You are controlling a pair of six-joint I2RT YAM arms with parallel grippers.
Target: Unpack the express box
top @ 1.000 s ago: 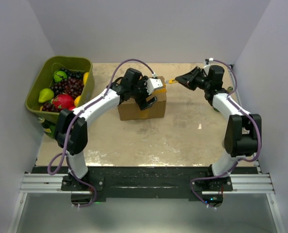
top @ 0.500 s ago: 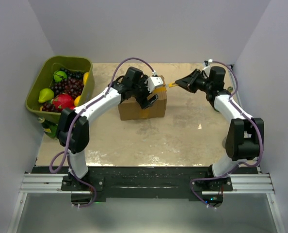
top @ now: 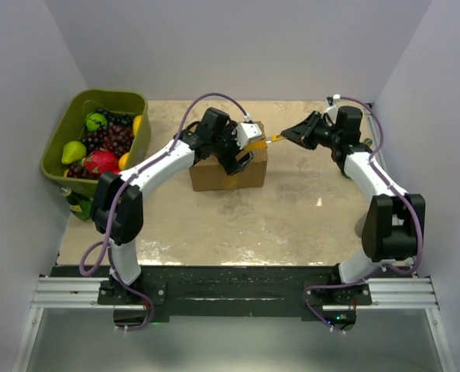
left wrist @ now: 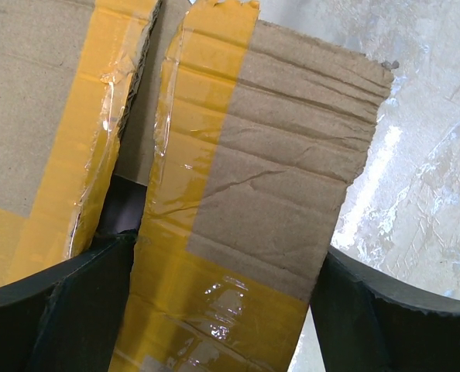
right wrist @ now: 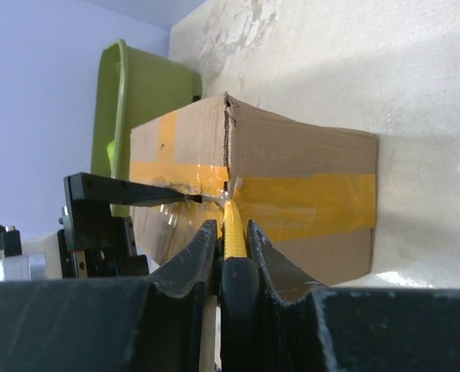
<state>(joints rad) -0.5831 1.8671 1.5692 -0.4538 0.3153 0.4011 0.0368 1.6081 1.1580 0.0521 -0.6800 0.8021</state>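
Note:
The express box (top: 222, 177) is a brown carton with yellow tape, standing mid-table; it also shows in the right wrist view (right wrist: 307, 155). My left gripper (top: 242, 151) rests on the box's top right, jaws wide apart, with a taped top flap (left wrist: 269, 194) lying between its black fingers (left wrist: 60, 310). My right gripper (top: 290, 133) is shut on a yellow utility knife (right wrist: 231, 232). The knife (top: 275, 139) points left, and its tip meets the box's upper right edge at the taped seam. What is inside the box is hidden.
An olive-green bin (top: 75, 116) of fruit stands at the far left; its wall shows behind the box in the right wrist view (right wrist: 137, 85). Grey walls close in the table at the back and on both sides.
My right gripper has moved a little toward me with the knife, keeping its tip at the box's edge. The left gripper has stayed on the box top.

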